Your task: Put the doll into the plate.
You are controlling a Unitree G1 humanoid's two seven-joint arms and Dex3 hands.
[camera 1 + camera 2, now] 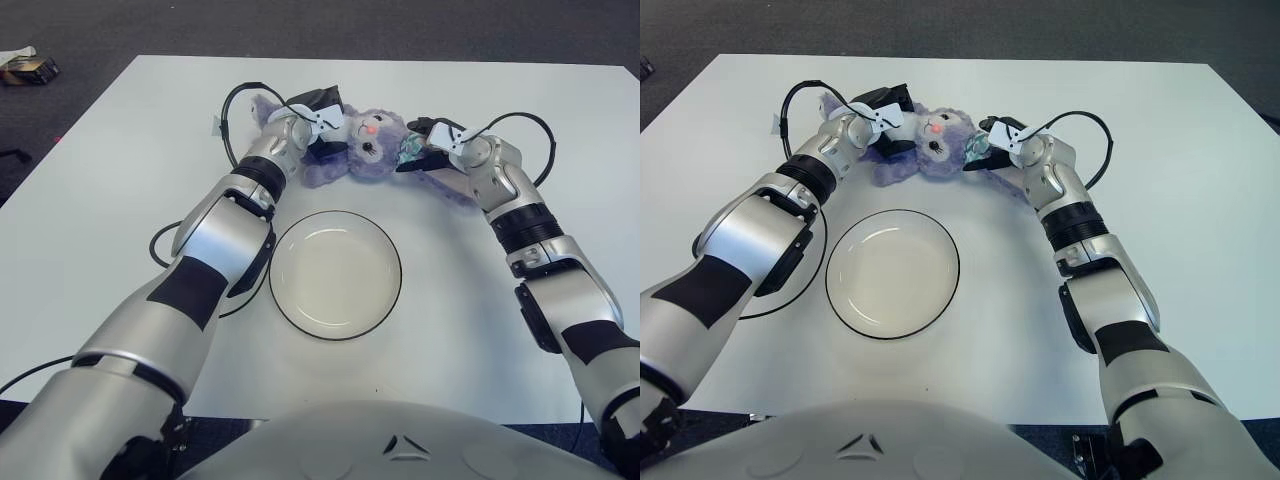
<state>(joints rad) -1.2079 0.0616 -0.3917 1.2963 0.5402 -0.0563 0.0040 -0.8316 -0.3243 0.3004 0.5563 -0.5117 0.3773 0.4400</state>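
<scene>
A purple plush doll (368,148) with a pale face lies at the far middle of the white table (120,200). My left hand (318,120) is pressed against the doll's left side, with dark fingers curled over it. My right hand (430,142) is pressed against its right side, fingers open. The doll is held between both hands. A round white plate (335,275) with a dark rim sits empty on the table, nearer to me than the doll and between my forearms.
Black cables loop from both wrists over the table beside the doll (232,110) (540,135). Another cable lies left of the plate (160,245). A small dark object (25,68) lies on the floor beyond the table's far left corner.
</scene>
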